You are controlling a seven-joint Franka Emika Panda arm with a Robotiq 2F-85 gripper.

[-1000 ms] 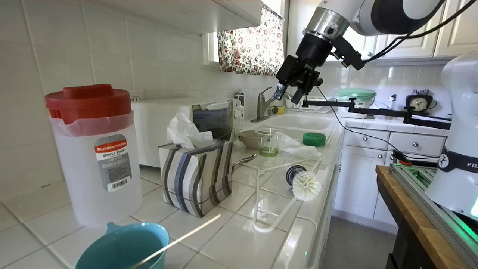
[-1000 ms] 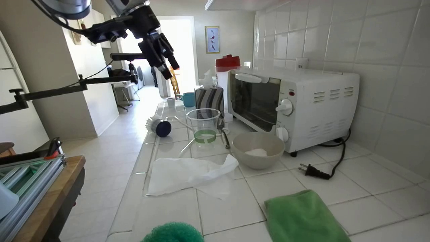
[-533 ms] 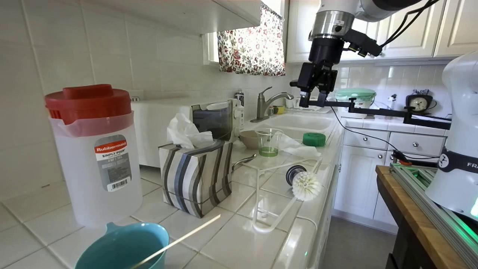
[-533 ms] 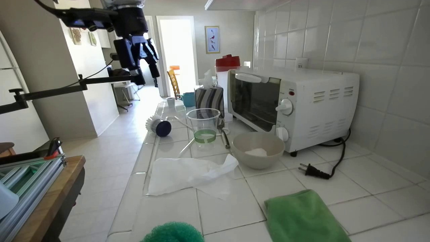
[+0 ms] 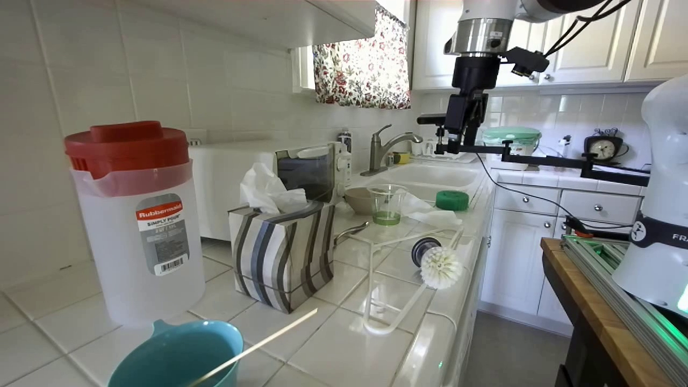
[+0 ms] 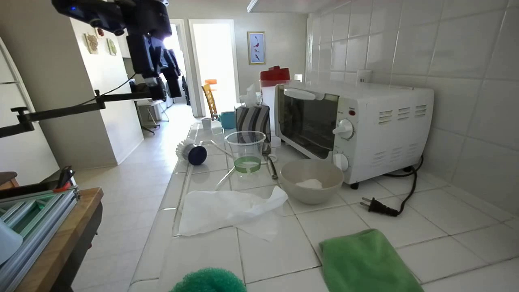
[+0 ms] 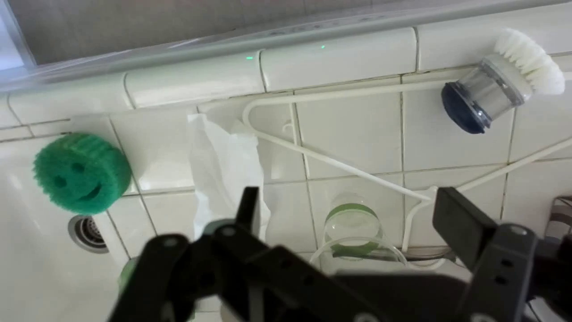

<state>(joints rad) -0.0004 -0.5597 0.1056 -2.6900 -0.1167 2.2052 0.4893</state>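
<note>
Clear cup (image 7: pixel 353 226), just one, one brush (image 7: pixel 500 85), one green sponge (image 7: pixel 82 174)

Gripper (image 6: pixel 166 92) swung from tilted to nearly vertical, now farther from toaster oven (image 6: pixel 377 138) than a second ago in both exterior views.

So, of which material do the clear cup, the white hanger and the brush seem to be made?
Clear cup: probably thin, glossy plastic, as it is see-through with a fine rim.
White hanger: smooth plastic, perhaps coated metal; its rod looks even and rounded.
Brush: likely plastic, with a shiny see-through body; the matte white bristles look synthetic.
</note>
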